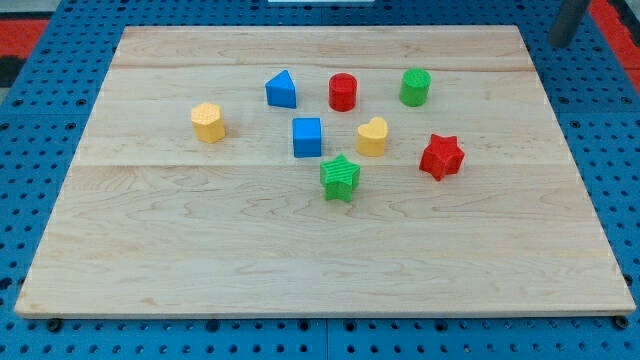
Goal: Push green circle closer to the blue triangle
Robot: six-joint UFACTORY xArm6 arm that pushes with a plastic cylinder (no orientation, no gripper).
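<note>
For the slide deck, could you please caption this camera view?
Green circle sits right of the red cylinder and blue triangle; my tip is moving beyond the board's top-right corner.

No text, label, brand, number or sign can be read anywhere. The board (320, 250) shows only bare wood grain, the blocks carry plain colour, and the blue pegboard (40, 100) around it has only holes.
</note>
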